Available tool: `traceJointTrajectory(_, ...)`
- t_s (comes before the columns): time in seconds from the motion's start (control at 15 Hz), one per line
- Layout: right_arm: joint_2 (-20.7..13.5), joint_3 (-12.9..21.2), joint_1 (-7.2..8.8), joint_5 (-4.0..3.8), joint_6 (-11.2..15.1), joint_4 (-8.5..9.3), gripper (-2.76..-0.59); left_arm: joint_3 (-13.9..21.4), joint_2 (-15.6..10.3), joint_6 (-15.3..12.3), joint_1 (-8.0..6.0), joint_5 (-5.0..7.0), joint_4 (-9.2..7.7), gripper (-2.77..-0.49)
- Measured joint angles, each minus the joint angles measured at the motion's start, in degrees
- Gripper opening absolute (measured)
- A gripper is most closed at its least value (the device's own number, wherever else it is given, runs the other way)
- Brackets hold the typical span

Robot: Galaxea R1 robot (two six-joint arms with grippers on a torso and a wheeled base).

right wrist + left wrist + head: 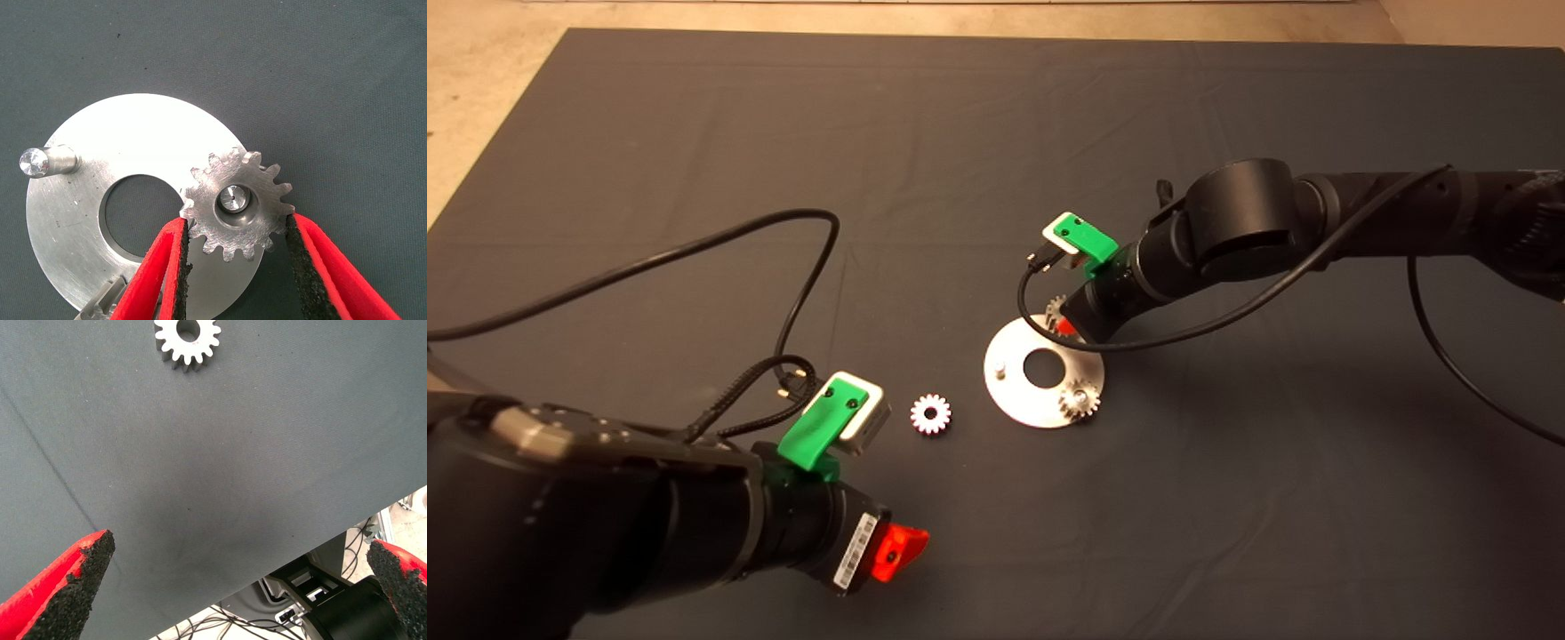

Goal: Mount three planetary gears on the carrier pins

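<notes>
Right wrist view puts us at the second installation: the right gripper (237, 250) pinches a planetary gear (237, 203) between its pads, the bore already over a carrier pin (233, 198) of the carrier plate (73, 220). In the head view another gear (1080, 400) sits on its pin, one pin (1000, 367) stands bare, and the third gear (931, 413) lies on the mat (996, 133) just beside the plate. The left gripper (233, 580) hovers near it, fingers spread. We judge the next move calls for releasing, then fetching that loose gear.
</notes>
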Motion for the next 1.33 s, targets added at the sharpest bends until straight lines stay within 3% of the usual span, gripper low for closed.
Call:
traceJointTrajectory(0.53, 0.12, -0.60, -0.02, 0.04, 0.00, 0.04, -2.41, 0.00, -0.24, 0.00, 0.00, -0.02, 0.00, -0.51)
traceJointTrajectory(0.8, 0.15, -0.60, 0.00, 0.04, 0.00, 0.03, -2.31, 0.00, -0.35, -0.02, 0.00, 0.00, 0.00, -0.51)
traceJointTrajectory(1.33, 0.15, -0.96, 0.00, -0.22, -0.04, -0.30, -1.80, 0.00, -0.35, -0.02, 0.00, -0.02, -0.02, -0.51)
